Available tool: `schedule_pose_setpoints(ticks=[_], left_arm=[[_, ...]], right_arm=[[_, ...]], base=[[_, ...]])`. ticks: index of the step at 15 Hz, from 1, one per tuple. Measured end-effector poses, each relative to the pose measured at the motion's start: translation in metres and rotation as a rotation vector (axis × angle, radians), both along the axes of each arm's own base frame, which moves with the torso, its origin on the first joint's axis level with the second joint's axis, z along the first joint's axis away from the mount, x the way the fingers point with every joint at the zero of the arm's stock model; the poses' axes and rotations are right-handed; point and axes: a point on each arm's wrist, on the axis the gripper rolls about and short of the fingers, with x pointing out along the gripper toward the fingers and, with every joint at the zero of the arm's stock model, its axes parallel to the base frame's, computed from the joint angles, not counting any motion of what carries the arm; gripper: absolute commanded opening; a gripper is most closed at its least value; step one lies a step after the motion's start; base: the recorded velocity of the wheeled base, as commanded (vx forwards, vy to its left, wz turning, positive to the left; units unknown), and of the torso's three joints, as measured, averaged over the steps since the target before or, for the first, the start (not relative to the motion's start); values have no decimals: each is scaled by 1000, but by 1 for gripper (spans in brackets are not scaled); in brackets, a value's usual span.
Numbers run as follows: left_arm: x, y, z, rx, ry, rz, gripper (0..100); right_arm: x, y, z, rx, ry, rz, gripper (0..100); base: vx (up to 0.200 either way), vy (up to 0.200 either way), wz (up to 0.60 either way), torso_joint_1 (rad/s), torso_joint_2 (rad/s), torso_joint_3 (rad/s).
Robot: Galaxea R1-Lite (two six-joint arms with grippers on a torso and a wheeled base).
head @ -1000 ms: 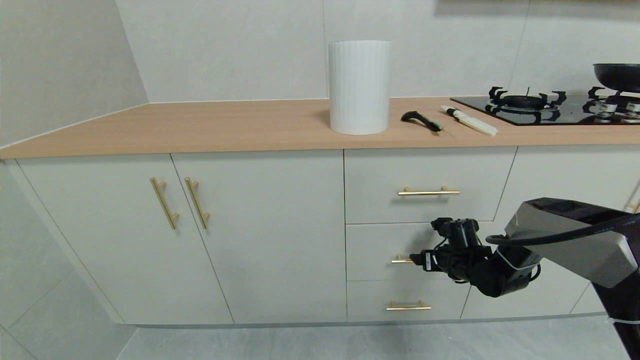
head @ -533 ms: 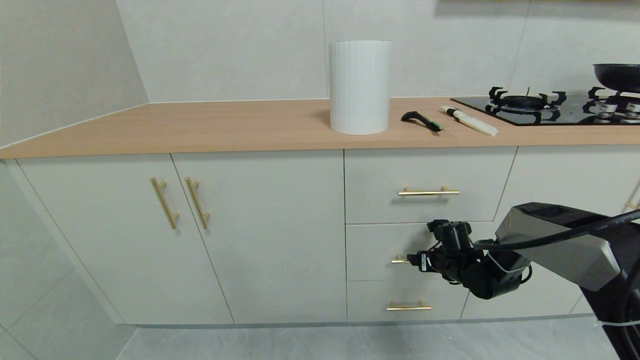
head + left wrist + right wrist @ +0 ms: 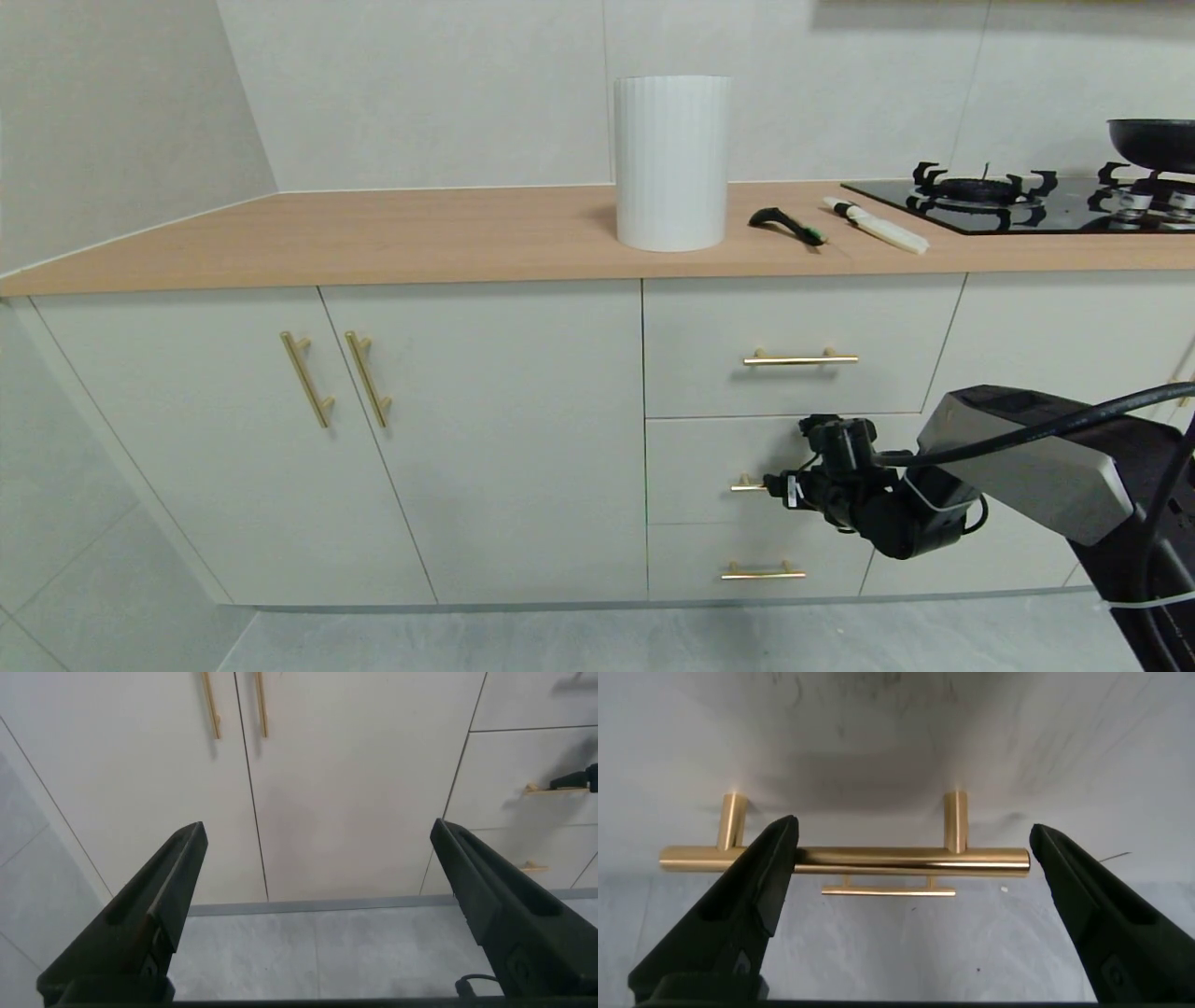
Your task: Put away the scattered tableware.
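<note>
Closest thing in the lower right of the head view is the right gripper (image 3: pixel 780 485), parked right at the middle drawer handle (image 3: pixel 747 484). From its own wrist camera the right gripper (image 3: pixel 912 835) has its fingers wide apart, with the gold bar of that handle (image 3: pixel 878 859) running across the gap between them. Can't tell whether either finger is actually touching it. The bottom drawer handle (image 3: pixel 887 891) peeks out just under the bar. The left gripper (image 3: pixel 318 831) is also spread open, down low over the grey floor tile (image 3: pixel 327 952) and facing the pale cabinet doors (image 3: pixel 355 784). In the head view those doors have two gold door handles (image 3: pixel 336 378) side by side at centre left. The top drawer handle (image 3: pixel 800 357) sits above the arm. Up on the wooden countertop (image 3: pixel 373 238), the tableware is out in the open at upper right: a black-handled utensil (image 3: pixel 787 224) and a white knife (image 3: pixel 878 225) lying near each other but apart. Just left of them stands a tall ribbed white canister (image 3: pixel 671 163). To their right is a black gas hob (image 3: pixel 1018 201) with a dark pan (image 3: pixel 1153 142) on the far burner. Behind it all is a pale tiled wall (image 3: pixel 420 84).
</note>
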Motion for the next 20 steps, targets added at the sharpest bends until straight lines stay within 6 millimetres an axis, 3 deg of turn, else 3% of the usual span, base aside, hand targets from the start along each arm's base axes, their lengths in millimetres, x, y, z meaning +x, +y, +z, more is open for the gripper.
schedule_pose_setpoints(ticks=[17,20], left_arm=[[0,0,0,0,0,0,100],[0,0,0,0,0,0,100]], right_arm=[[-7,-2,-4,-18,57,1,100],[-25,-7,8,-38,86,17,100]], base=[[0,0,0,0,0,0],[0,0,0,0,0,0]])
